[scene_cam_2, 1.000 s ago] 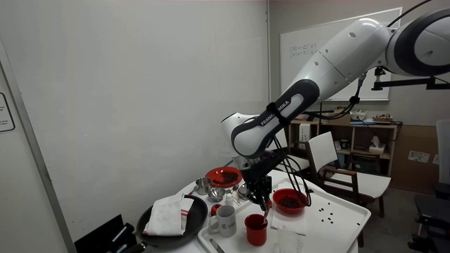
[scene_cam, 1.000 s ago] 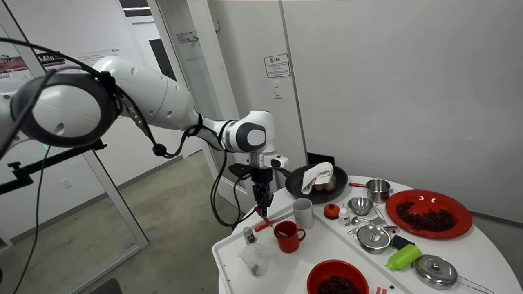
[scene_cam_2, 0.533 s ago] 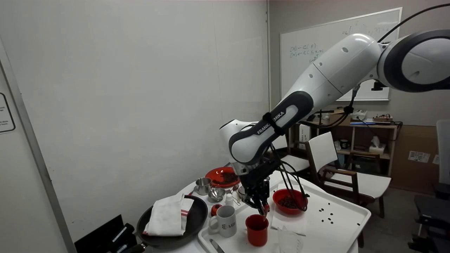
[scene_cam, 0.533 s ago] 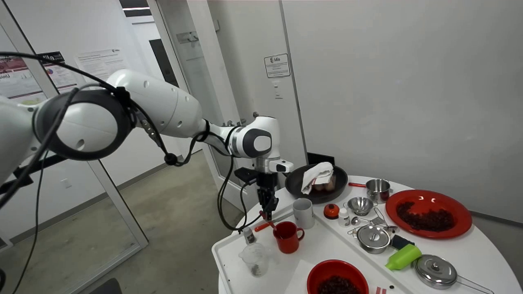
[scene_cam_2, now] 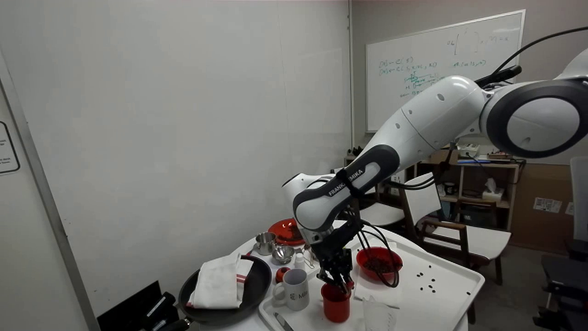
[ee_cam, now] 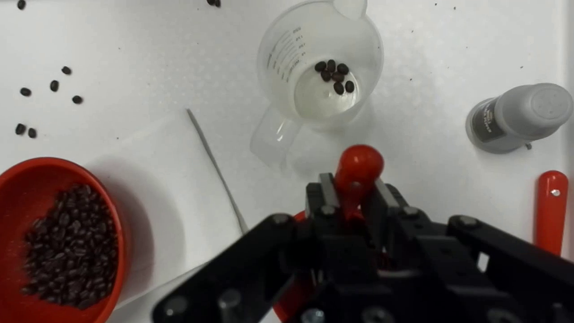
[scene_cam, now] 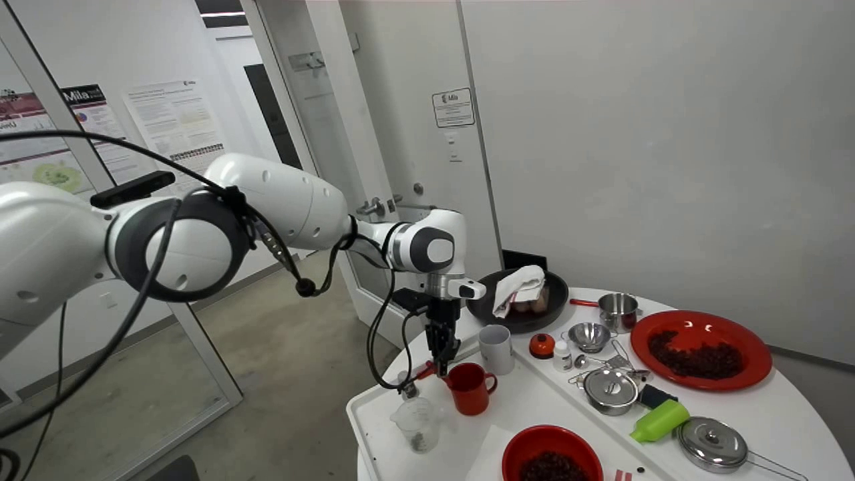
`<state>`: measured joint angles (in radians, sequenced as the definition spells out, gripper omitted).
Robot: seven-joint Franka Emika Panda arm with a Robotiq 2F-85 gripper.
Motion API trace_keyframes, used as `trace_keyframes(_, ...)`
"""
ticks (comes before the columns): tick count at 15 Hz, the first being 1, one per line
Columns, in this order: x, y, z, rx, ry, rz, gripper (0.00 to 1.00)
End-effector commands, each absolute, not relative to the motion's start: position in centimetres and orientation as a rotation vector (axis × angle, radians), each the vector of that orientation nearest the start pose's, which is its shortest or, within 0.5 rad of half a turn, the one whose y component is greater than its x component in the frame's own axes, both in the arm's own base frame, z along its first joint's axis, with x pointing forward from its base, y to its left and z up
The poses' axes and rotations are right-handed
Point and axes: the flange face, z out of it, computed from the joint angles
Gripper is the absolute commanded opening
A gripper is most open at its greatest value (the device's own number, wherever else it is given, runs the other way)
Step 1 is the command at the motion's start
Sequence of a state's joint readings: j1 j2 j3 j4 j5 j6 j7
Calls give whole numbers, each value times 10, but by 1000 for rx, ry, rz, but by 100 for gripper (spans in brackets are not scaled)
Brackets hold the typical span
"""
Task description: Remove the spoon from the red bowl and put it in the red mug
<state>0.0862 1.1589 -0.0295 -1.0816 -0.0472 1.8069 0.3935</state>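
Observation:
The spoon's red handle (ee_cam: pixel 359 166) stands between my fingertips (ee_cam: pixel 356 193) in the wrist view, its rounded end sticking out past them. My gripper points down and is shut on this handle. In both exterior views my gripper (scene_cam: pixel 442 369) is right at the rim of the red mug (scene_cam: pixel 471 394), on the side away from its handle. The mug also shows in an exterior view (scene_cam_2: pixel 336 307) and partly under my fingers in the wrist view (ee_cam: pixel 293 298). The spoon's lower end is hidden by gripper and mug. The red bowl (ee_cam: pixel 49 177), holding dark beans, stands apart on the tray.
A white mug (scene_cam: pixel 496 351) stands close beside the red mug. A clear measuring cup (ee_cam: pixel 320 67), a grey shaker (ee_cam: pixel 520 116) and a red-handled utensil (ee_cam: pixel 551 211) are nearby on the tray. A black pan (scene_cam: pixel 477 307) stands behind.
My gripper has moved down and closer to the red mug with the spoon in it, from above the mug to its rim. The mug and bowl have hardly moved.

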Motion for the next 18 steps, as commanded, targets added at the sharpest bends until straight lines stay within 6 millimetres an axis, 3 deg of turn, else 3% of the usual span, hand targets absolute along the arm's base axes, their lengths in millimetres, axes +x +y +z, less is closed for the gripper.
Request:
trace_keyframes(1,717,42,64,-3186,488,724,26)
trace_keyframes(2,718,42,64,-3187,488,732,46)
trace_keyframes(9,725,37,65,-3214,509,701,95)
trace_keyframes(13,741,24,94,-3324,718,440,100)
trace_keyframes(14,736,27,75,-3289,638,526,100)
trace_keyframes(18,743,21,90,-3303,694,454,100)
